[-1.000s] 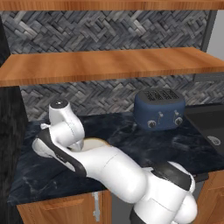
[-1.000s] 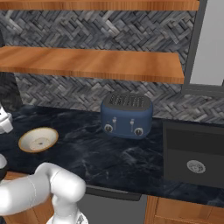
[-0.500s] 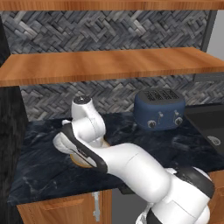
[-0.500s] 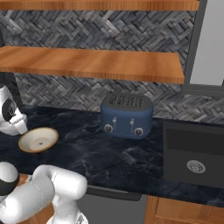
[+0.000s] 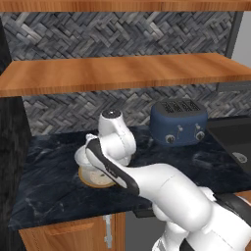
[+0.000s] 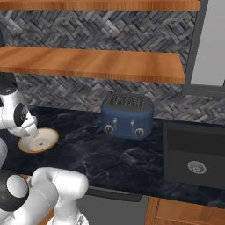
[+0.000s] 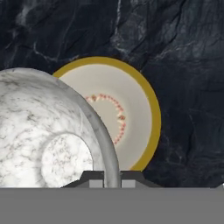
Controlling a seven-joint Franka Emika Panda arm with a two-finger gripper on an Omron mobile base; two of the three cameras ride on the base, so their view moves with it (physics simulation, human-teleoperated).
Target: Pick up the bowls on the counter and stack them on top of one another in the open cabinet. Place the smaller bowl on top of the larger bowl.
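Observation:
In the hand view my gripper (image 7: 109, 178) is shut on the rim of the smaller bowl (image 7: 48, 140), white with grey mottling, which hangs from the fingers at the lower left. Below and beside it, the larger bowl (image 7: 127, 109) rests on the counter (image 7: 183, 57); it is cream with an orange-tan rim and a dotted centre. The left base view shows the smaller bowl (image 5: 80, 158) by my hand, just above the larger bowl (image 5: 96, 179). In the right base view the larger bowl (image 6: 40, 141) lies at the counter's left. The open cabinet (image 5: 122, 73) shelf runs above, bare.
A blue toaster (image 5: 179, 122) stands on the counter to the right of the bowls, against the herringbone tile. A dark sink (image 6: 195, 151) is set into the counter at the far right. Wooden cabinet fronts (image 5: 63, 235) sit below the counter edge.
My arm has swung to the right along the counter with the smaller bowl in its grip, from left of the larger bowl to over it. The larger bowl and toaster have stayed put.

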